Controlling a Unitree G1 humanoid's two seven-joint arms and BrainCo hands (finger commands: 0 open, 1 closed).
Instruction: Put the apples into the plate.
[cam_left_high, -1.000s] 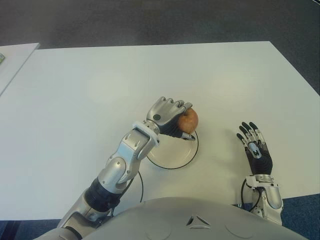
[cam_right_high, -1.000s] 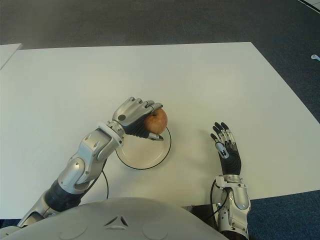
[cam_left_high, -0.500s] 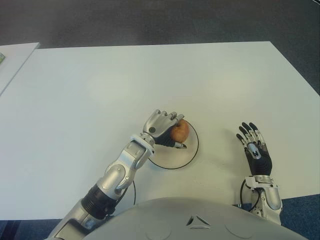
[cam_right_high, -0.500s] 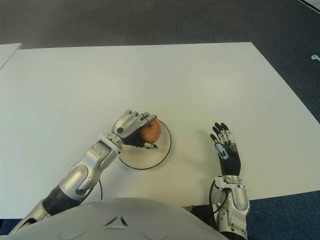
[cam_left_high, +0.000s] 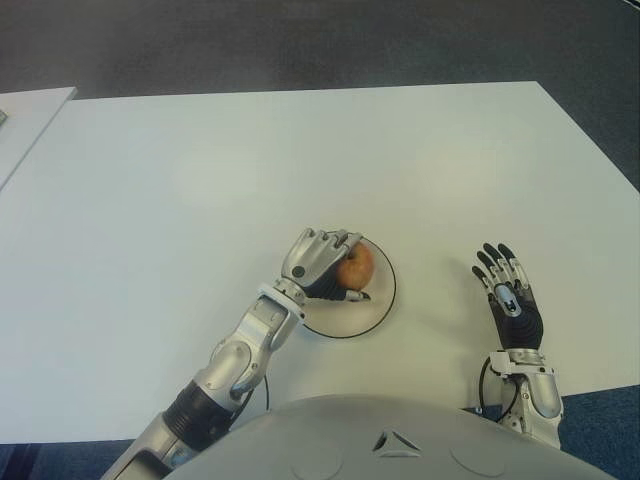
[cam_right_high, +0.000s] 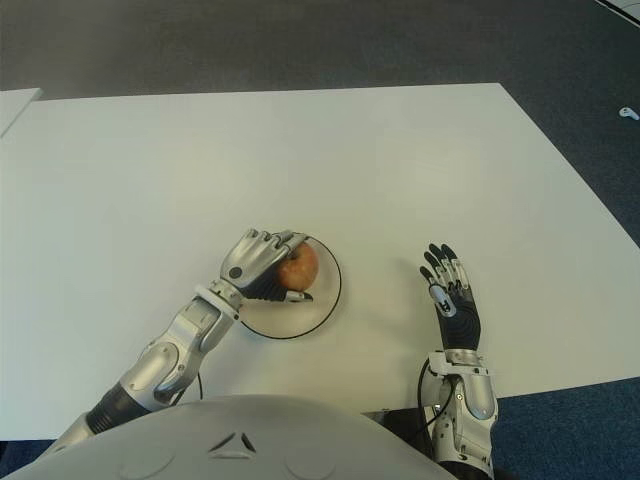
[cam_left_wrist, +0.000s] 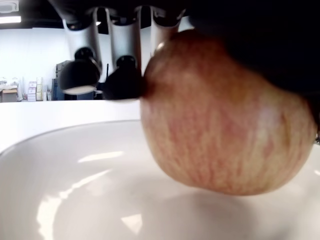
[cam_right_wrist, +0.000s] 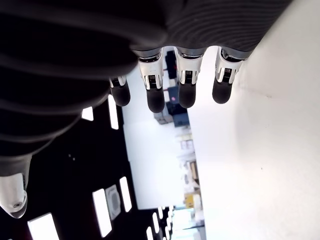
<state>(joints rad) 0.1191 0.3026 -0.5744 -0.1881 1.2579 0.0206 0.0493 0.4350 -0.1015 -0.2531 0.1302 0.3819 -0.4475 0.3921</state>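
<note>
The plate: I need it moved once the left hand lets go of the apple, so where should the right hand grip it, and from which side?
Probably by the plate rim nearest the open right hand, coming from the robot's right. It is shallow and flat on the table; the left hand, holding the apple, covers the other side.

apple (cam_left_high: 354, 267): red-yellow | just above white plate (cam_left_high: 370, 309) | robot-hand-held

Glossy plate (cam_left_wrist: 75, 200), matt table (cam_left_high: 200, 170), smooth-skinned apple (cam_left_wrist: 225, 130).
</note>
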